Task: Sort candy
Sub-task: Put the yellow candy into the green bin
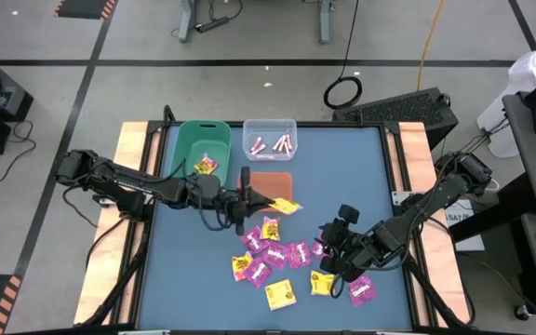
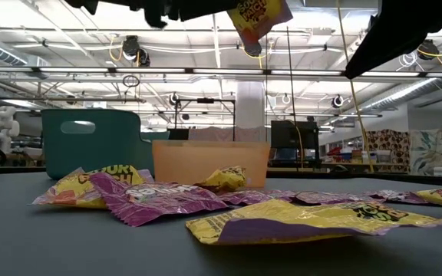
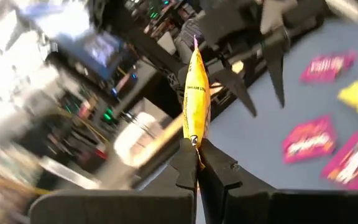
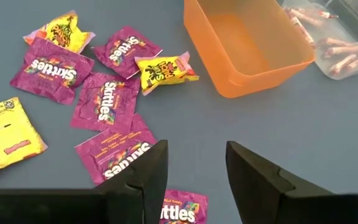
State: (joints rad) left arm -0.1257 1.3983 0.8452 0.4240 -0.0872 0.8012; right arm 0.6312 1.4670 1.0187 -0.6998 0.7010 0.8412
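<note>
My left gripper (image 1: 268, 202) reaches level from the table's left and is shut on a yellow candy packet (image 1: 286, 206), held in the air by the orange bin's near right corner. The left wrist view shows that packet (image 3: 196, 87) edge-on. A pile of magenta and yellow packets (image 1: 270, 259) lies flat on the blue table. My right gripper (image 4: 196, 152) hovers open over the pile's right side, slanting down, with nothing between its fingers. The clear bin (image 1: 270, 140) holds pale pink-white sticks (image 1: 273, 144); the green bin (image 1: 201, 149) holds a yellow packet (image 1: 206, 166). My left gripper pinches the yellow packet's near end (image 3: 195, 138) between its two fingertips. The fingers come level from the table's left. The packet sticks out past the fingertips, turned on edge, and in the low view it (image 2: 258, 17) hangs high above the table, lifted clear.
The orange bin (image 1: 272, 183) stands between the pile and the two far bins; in the right wrist view its inside (image 4: 247, 37) holds nothing. Wooden rails (image 1: 138, 167) run along the table's left and right sides. Bare blue surface lies at the near left (image 1: 184, 279).
</note>
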